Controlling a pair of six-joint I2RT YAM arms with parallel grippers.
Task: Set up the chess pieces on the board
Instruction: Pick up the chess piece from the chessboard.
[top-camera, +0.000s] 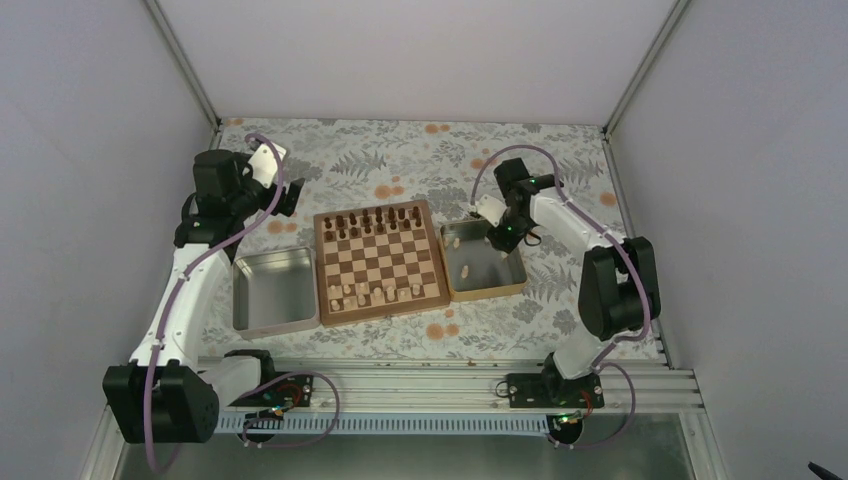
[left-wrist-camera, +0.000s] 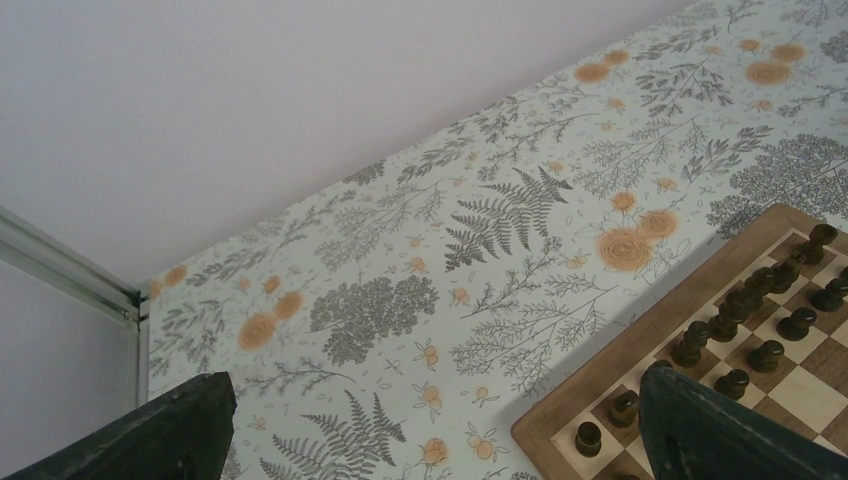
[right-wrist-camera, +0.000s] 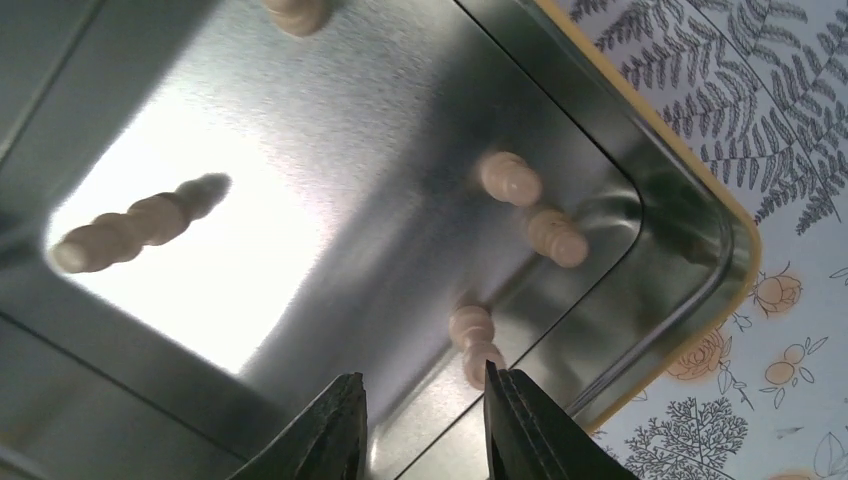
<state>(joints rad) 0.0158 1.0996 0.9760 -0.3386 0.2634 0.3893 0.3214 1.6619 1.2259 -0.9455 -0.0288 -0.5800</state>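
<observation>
Fern-and-flower cloth (top-camera: 400, 150) covers the table. From above, the board (top-camera: 380, 255) lies at centre, with dark pieces (top-camera: 375, 218) along its far rows and pale chess pieces (top-camera: 365, 293) on its near rows. The right gripper (top-camera: 497, 235) reaches into a yellow-rimmed tray (top-camera: 500, 275) just right of the board.

Left wrist view: the left gripper (left-wrist-camera: 432, 380) is spread wide and holds nothing, near the board's far left corner.

Right wrist view: the right gripper is released, its fingers (right-wrist-camera: 335, 430) apart above the tray floor. One pale piece (right-wrist-camera: 475, 345) lies just beyond the tips.
</observation>
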